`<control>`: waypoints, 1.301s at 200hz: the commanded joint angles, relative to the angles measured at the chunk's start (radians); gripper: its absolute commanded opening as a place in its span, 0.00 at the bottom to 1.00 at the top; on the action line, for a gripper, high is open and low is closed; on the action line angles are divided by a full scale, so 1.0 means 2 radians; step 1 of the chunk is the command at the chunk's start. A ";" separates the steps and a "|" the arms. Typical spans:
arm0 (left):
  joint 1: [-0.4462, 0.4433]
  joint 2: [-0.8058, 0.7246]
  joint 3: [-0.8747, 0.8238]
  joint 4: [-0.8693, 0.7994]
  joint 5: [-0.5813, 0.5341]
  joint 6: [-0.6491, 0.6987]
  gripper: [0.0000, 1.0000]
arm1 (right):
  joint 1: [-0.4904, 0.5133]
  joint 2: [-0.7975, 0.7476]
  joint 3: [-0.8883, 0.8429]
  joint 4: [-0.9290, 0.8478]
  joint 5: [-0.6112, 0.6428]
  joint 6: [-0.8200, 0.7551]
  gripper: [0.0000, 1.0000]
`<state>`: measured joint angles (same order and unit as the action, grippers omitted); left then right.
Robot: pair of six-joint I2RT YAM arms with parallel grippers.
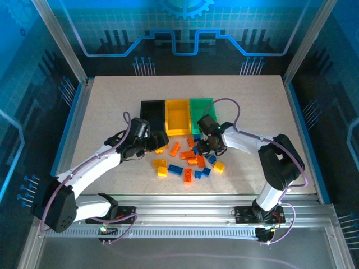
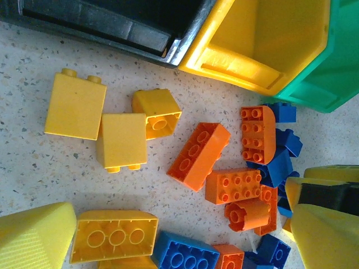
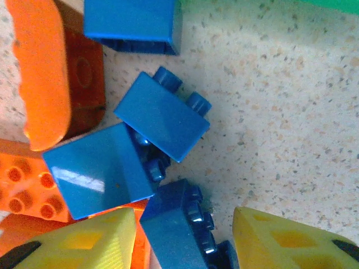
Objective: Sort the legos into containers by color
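From above I have the three containers in a row across the middle of the tabletop (image 1: 106, 101), touching side by side: black bin (image 1: 143, 112) on the left, yellow bin (image 1: 178, 133) in the centre, green bin (image 1: 202, 101) on the right. The yellow and green bins show me bare floor; the black one is too dark to read. The legos (image 1: 188, 159) lie loose between the bins and the near edge. The left gripper (image 1: 150, 143) hangs just in front of the black bin, and the right gripper (image 1: 205, 148) sits over the right end of the pile, before the green bin. The left wrist camera gives me detail the overhead cannot: three yellow bricks (image 2: 122, 140) close together near the black bin's front wall, and a cluster of orange bricks (image 2: 199, 154), some studs-up. Its fingers are spread wide with nothing gripped. On the right wrist camera the fingers are half open and closing, with a dark blue brick (image 3: 176, 224) lying between them, close against one finger with table showing between it and the other. A lighter two-stud blue brick (image 3: 162, 117) lies just beyond it.
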<state>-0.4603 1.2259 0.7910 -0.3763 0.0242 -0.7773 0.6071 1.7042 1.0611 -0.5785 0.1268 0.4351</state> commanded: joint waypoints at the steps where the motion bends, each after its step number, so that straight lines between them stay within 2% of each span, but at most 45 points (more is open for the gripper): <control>1: 0.006 0.005 -0.002 0.003 0.011 0.002 0.99 | 0.009 0.014 0.009 -0.014 0.017 -0.011 0.50; 29: 0.007 0.009 -0.001 0.003 0.014 -0.001 0.99 | 0.010 0.026 0.007 -0.008 0.020 -0.008 0.45; 57: 0.007 0.010 0.000 0.003 0.016 -0.002 0.99 | 0.010 0.019 0.003 -0.002 0.016 -0.009 0.36; 99: 0.007 0.012 0.000 0.007 0.023 -0.002 0.99 | 0.010 -0.023 -0.003 -0.008 0.024 -0.010 0.22; 143: 0.007 0.008 -0.003 0.002 0.018 -0.005 0.99 | 0.006 -0.086 0.050 -0.027 0.061 0.004 0.19; 210: 0.008 -0.016 -0.021 -0.005 0.012 -0.018 0.99 | -0.019 0.069 0.222 -0.041 0.162 0.070 0.22; 260: 0.013 -0.036 -0.024 -0.031 -0.005 -0.014 0.99 | -0.043 0.168 0.315 -0.072 0.159 0.110 0.27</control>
<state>-0.4511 1.1866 0.7597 -0.3901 0.0383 -0.7959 0.5404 1.9903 1.6115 -0.6582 0.4084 0.5869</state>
